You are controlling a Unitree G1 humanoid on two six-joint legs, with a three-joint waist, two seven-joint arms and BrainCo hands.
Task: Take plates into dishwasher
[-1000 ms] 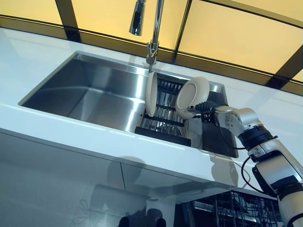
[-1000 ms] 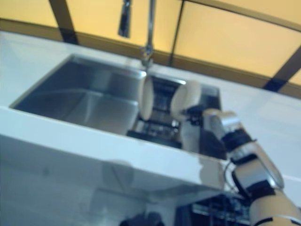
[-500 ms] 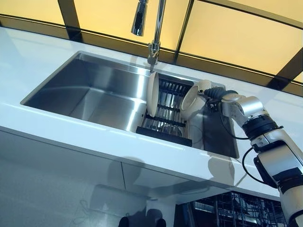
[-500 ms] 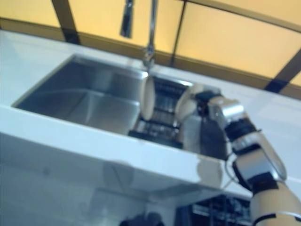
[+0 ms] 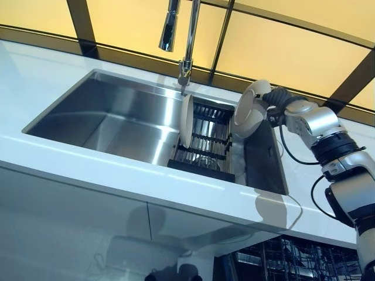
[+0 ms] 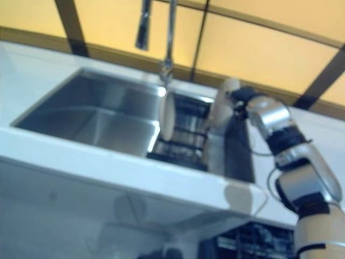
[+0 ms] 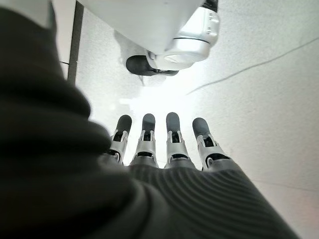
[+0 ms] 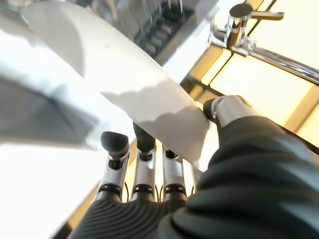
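My right hand (image 5: 274, 100) is shut on a white plate (image 5: 248, 109) and holds it on edge above the right end of the sink, over the dish rack (image 5: 202, 143). In the right wrist view the plate (image 8: 124, 94) sits pinched between my thumb (image 8: 224, 107) and fingers (image 8: 142, 149). A second white plate (image 5: 186, 120) stands upright in the rack. The dishwasher's open rack (image 5: 293, 263) shows below the counter at the lower right. My left hand (image 7: 164, 149) shows only in its wrist view, fingers straight, holding nothing, over the floor.
The steel sink (image 5: 117, 117) is set in a white counter (image 5: 176, 187). A tall faucet (image 5: 187, 35) with a spray head (image 5: 170, 26) rises behind the rack. Yellow window panes with dark frames run along the back.
My right hand has lifted the plate up and to the right, out of the rack, to above the sink's rim. The view has shifted a little.
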